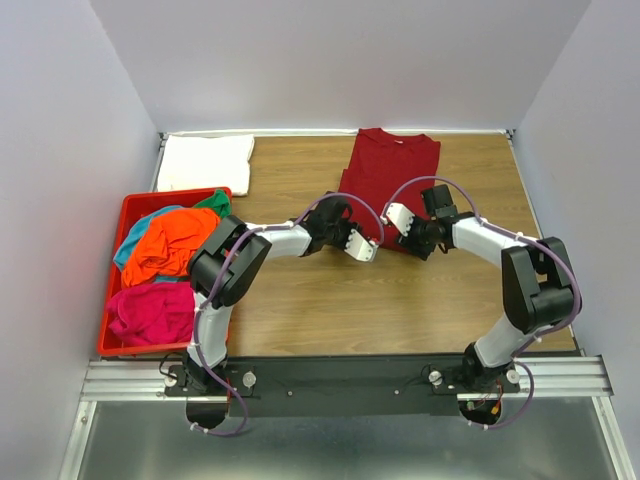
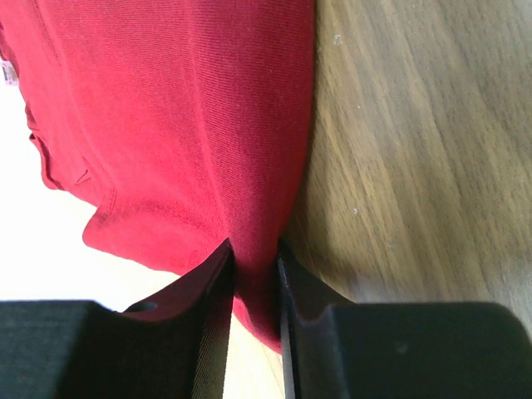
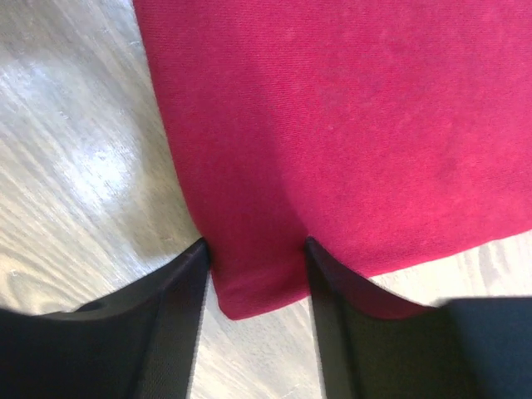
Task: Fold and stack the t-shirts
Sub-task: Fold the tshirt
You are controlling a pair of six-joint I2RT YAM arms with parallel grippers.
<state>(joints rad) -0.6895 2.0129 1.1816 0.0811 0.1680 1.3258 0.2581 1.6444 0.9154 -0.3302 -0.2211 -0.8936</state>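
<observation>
Red t-shirt [image 1: 390,175] edge pinched in left fingers [image 2: 204,328], corner between right fingers [image 3: 166,324]

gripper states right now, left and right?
Left gripper: closed, pinching the edge of the dark red cotton t-shirt.
Right gripper: open, straddling that shirt's corner, not clamped.

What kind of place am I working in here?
Probably a lab test cell: plain white walls enclose the wooden table, and an aluminium rail runs along its near edge.
</observation>
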